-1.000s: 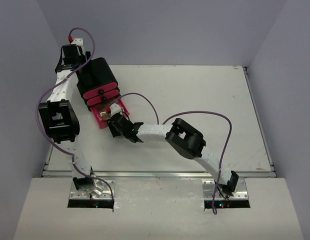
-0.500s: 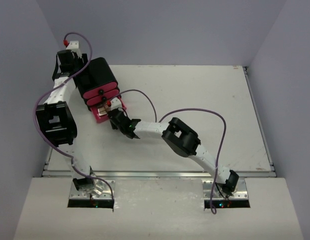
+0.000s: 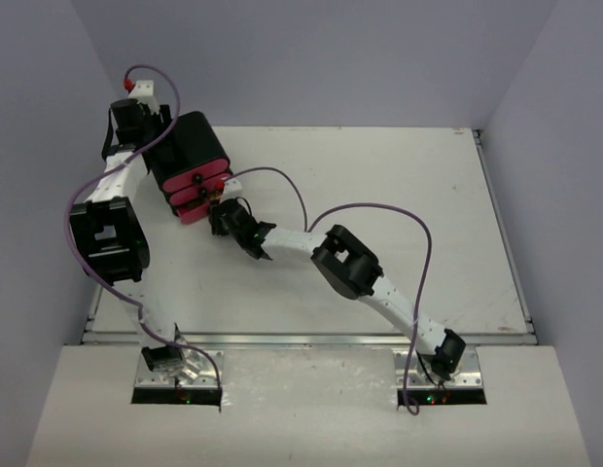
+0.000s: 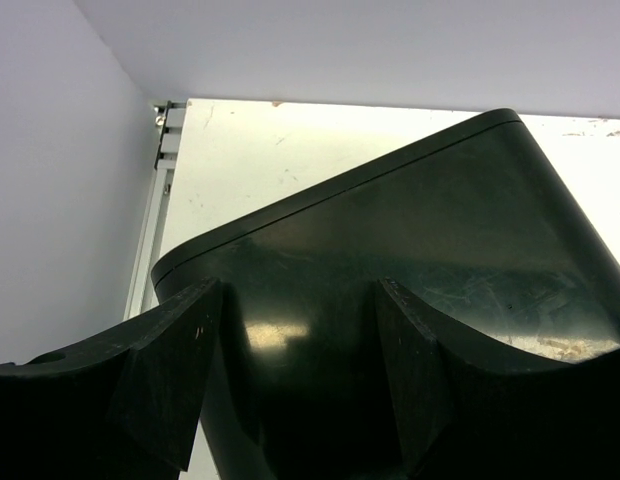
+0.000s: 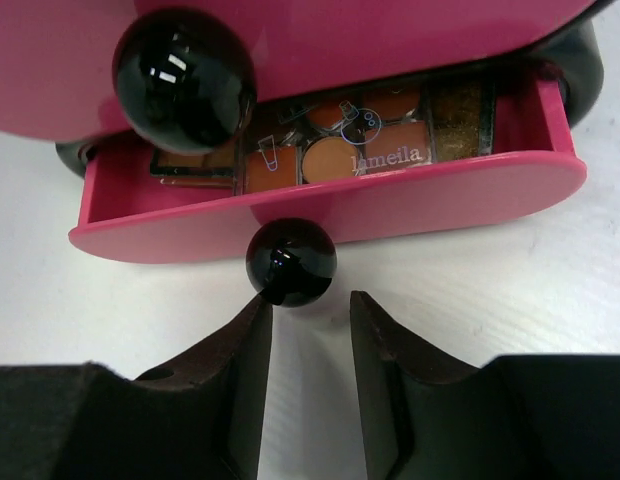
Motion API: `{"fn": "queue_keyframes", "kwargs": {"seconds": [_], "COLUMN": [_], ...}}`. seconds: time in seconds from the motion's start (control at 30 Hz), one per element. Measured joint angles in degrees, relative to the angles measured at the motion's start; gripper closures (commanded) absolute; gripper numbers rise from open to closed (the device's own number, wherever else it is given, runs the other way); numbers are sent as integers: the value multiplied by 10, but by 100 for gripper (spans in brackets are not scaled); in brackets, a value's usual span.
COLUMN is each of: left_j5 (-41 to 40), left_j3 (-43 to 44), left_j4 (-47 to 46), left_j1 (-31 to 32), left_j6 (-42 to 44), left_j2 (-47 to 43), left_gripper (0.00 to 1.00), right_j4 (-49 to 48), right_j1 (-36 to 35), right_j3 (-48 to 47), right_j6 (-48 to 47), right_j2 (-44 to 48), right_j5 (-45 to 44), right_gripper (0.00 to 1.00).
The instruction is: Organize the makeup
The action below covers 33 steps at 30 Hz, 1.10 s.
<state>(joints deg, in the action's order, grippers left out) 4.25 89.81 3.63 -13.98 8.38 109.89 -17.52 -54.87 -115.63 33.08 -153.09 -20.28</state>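
Note:
A long brownish palette (image 5: 360, 150) marked "lameila" lies in the bottom pink drawer (image 5: 330, 215) of the black box (image 3: 190, 151); the drawer stands only a little open. My right gripper (image 5: 310, 305) is open and empty just in front of the drawer's black knob (image 5: 290, 262), and its left fingertip touches the knob. In the top view the right gripper (image 3: 222, 216) is at the drawer front. My left gripper (image 4: 298, 300) is open, with its fingers at the box's black top. In the top view the left gripper (image 3: 151, 134) is over the box's left rear corner. Another small brown palette shows to the left of the marked one in the drawer.
The upper drawer's black knob (image 5: 183, 80) sticks out above the open drawer. The box stands at the white table's (image 3: 379, 195) far left corner, close to the left wall. The right arm stretches diagonally across the middle of the table.
My right gripper has moved up and left toward the box, and the bottom pink drawer has slid most of the way in. The left arm has shifted only slightly.

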Motion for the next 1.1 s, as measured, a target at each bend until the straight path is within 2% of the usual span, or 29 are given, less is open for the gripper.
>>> {"fn": "queue_keyframes", "kwargs": {"seconds": [0.37,0.6,0.73,0.87,1.0,1.1], "left_j5": [17,22,27,38,49,53], "left_j3": [-6,-7,-7,-3,9,23], "left_j4": [-13,-14,-14,-9,3,26], "left_j1": [-4,-5,-5,-7,-7,-7], "left_j6": [2,2,2,2,4,7], "left_j2": [0,0,0,2,7,9], "left_gripper": [39,39,39,38,38,38], "right_j4": [-130,-166,-219,-268,-317,-345], "right_j1": [7,7,9,15,20,20], "right_j3": [-70,-96,-21,129,237,341], "right_j6": [-7,-7,-9,-31,-58,-80], "right_j2": [-87,-112,-85,2,92,188], "right_j5": [-7,-1,3,8,23,42], "right_gripper": [63,64,61,58,57,50]}}
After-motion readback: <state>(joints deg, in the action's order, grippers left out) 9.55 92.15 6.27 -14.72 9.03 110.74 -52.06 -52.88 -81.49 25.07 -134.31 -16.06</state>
